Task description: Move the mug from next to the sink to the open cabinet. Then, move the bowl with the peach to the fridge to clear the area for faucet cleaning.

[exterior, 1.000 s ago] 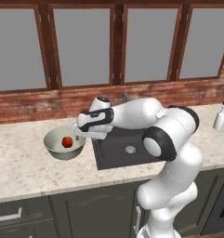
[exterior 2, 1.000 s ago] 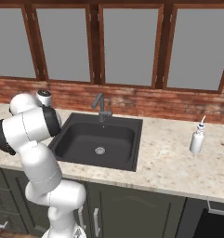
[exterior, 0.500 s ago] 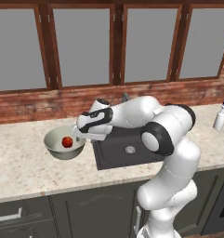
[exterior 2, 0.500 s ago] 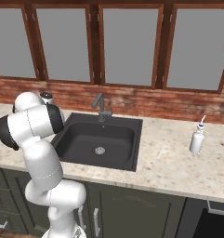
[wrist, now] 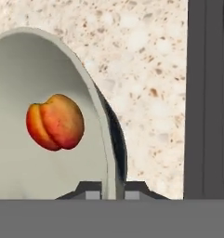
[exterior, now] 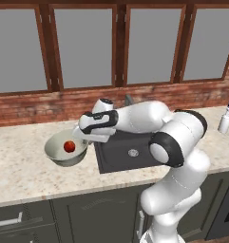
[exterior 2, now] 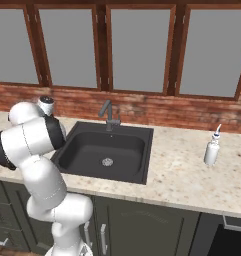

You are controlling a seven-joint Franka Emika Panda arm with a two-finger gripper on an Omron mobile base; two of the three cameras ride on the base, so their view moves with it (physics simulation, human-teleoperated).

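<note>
- The two-finger gripper (wrist: 106, 191) has closed since earlier, pinching the rim of the pale grey-green bowl (exterior: 56, 151).
- The hand view reveals the orange-red peach (wrist: 55, 122) up close; the right base view shows the matte black sink (exterior 2: 104, 155).

My gripper (wrist: 109, 191) is clamped on the bowl (wrist: 20, 69) rim, one finger each side. The peach (wrist: 55, 122) rests inside. Speckled counter (wrist: 146, 60) lies beyond.

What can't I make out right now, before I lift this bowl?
- Gripper fingers: hand view, cut off by the bottom edge; left base view, hidden behind the hand.
- Bowl underside: hidden by its own wall.
- Faucet: left base view, mostly behind the arm.
- Soap bottle label: too small.
</note>
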